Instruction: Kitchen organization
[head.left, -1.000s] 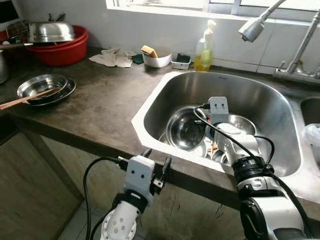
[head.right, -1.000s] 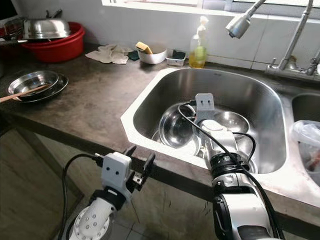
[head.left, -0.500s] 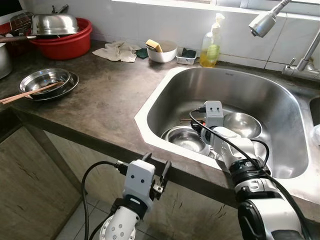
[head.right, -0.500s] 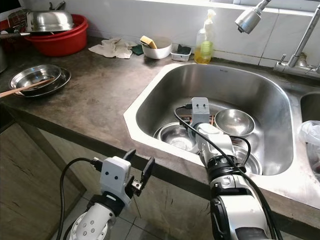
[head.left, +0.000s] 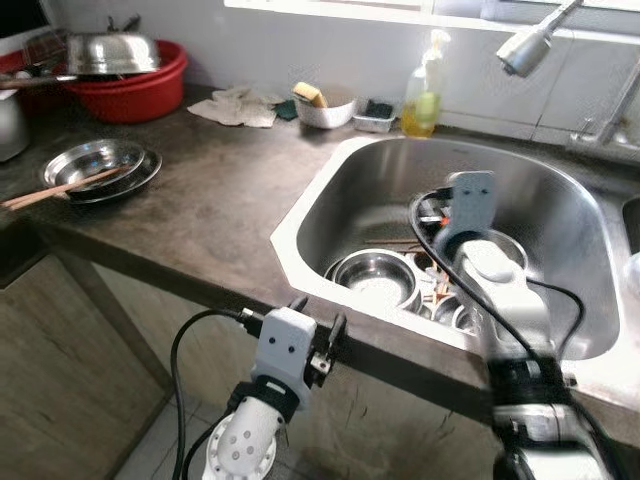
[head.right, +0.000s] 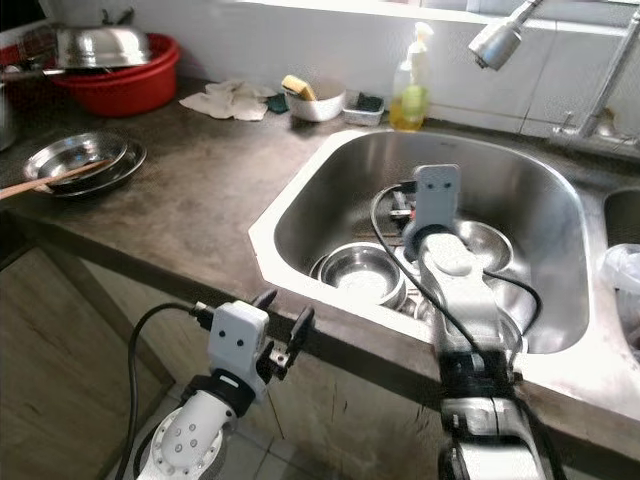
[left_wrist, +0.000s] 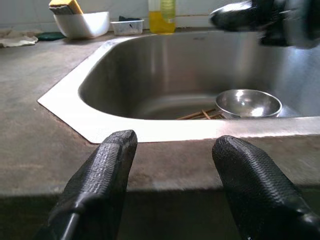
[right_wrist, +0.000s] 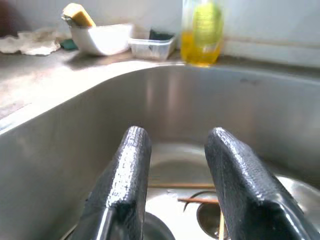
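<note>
While your right pincer (right_wrist: 172, 175) hangs released above the sink (head.left: 300, 215), steel bowls (head.left: 377, 279) lie on its bottom.
Your left pincer (left_wrist: 175, 165), also released, waits before the dark bench (head.left: 200, 190) edge.

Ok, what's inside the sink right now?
In the sink: a steel bowl near the front, a second bowl, chopsticks on the bottom. The right gripper hovers open; its arm covers more dishes.

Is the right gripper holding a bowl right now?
No. The right gripper hangs open and empty above the sink, with nothing between its fingers.
</note>
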